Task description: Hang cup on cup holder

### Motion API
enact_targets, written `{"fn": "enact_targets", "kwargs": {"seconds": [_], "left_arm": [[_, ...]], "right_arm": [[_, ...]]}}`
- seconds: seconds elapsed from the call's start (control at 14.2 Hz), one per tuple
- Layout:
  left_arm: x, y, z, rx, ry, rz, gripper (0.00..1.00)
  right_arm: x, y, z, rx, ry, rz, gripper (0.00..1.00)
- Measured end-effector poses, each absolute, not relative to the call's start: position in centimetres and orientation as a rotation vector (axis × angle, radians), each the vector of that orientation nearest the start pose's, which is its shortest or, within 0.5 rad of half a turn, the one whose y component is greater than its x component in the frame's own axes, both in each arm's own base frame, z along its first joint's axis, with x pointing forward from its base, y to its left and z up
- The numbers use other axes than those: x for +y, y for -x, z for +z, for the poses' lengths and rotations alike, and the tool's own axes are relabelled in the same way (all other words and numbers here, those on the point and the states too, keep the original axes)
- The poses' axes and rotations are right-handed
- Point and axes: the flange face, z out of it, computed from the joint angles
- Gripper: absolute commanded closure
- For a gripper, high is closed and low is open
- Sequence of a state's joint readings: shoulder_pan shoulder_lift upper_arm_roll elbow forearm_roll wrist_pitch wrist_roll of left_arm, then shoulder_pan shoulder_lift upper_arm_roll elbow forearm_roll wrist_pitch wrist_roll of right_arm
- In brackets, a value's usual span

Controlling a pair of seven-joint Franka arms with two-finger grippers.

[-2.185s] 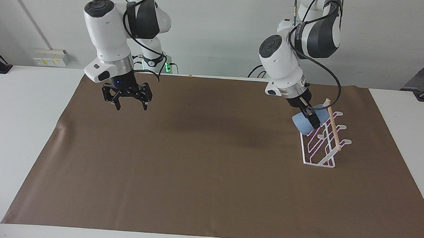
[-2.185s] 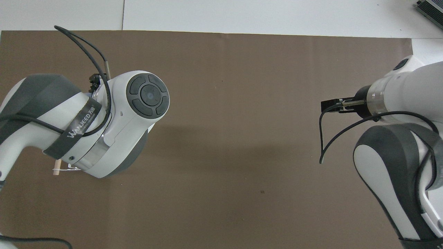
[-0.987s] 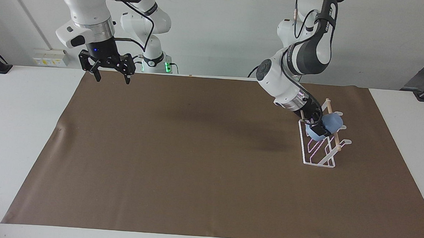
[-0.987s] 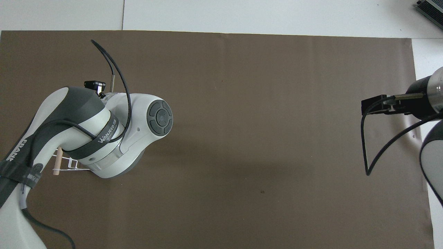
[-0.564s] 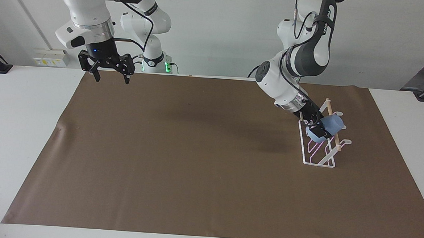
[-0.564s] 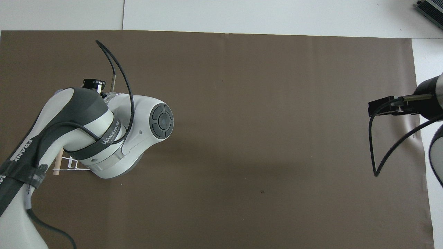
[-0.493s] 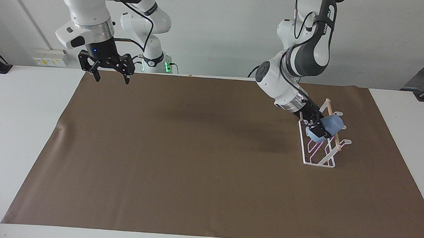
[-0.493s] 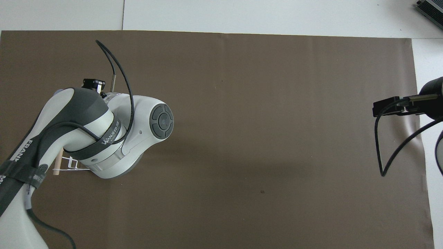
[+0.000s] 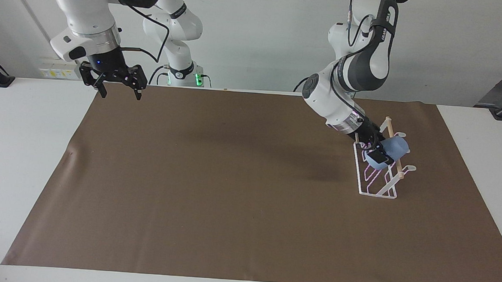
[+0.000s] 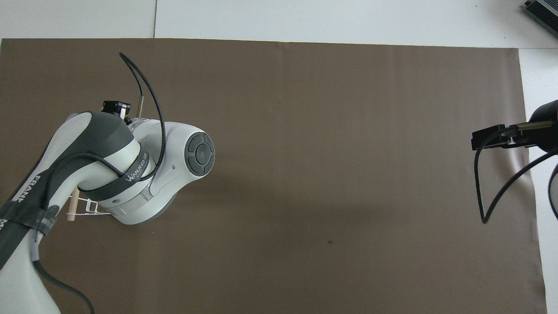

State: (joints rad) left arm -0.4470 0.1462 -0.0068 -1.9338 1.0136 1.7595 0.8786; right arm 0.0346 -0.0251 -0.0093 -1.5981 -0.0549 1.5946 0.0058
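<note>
- The left gripper (image 9: 378, 155) pinches the cup (image 9: 388, 151) on the cup holder (image 9: 378, 173) — the hanging step.
- Next, I think — release it gently.
- The right gripper (image 9: 117, 82) waits, fingers spread.

White arms, dark grey joints, black cables, apparently "WANJEED" strap lettering

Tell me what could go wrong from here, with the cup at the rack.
1. The left gripper is shut on the cup, which sits tilted against the rack. I can't tell if a prong is inside it, so letting go now might drop it onto the brown mat.
2. The gripper sits among the rack's wires and beside the wooden rod; pulling back could snag and shift the light rack.
The right gripper waits open, over the mat's edge.
</note>
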Motion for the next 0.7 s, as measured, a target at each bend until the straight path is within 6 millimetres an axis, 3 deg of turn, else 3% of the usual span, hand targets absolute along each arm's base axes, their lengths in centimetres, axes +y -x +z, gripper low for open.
{"fn": "enact_targets", "kwargs": {"seconds": [0.28,0.35,0.42,0.7], "left_arm": [[-17.91,-54.66,41.45,1.687,1.441,0.588,1.0],[-17.95,-54.7,41.42,1.691,1.44,0.581,0.65],[-17.86,-54.77,41.4,1.692,1.441,0.577,0.01],[-17.43,-55.02,41.33,1.695,1.447,0.566,0.0]], "right_arm": [[1.72,-54.84,62.83,-0.014,3.193,-0.039,0.0],[1.73,-54.84,62.83,-0.014,3.193,-0.039,0.0],[1.73,-54.83,62.82,-0.014,3.193,-0.039,0.0],[1.72,-54.83,62.81,-0.014,3.193,-0.039,0.0]]}}
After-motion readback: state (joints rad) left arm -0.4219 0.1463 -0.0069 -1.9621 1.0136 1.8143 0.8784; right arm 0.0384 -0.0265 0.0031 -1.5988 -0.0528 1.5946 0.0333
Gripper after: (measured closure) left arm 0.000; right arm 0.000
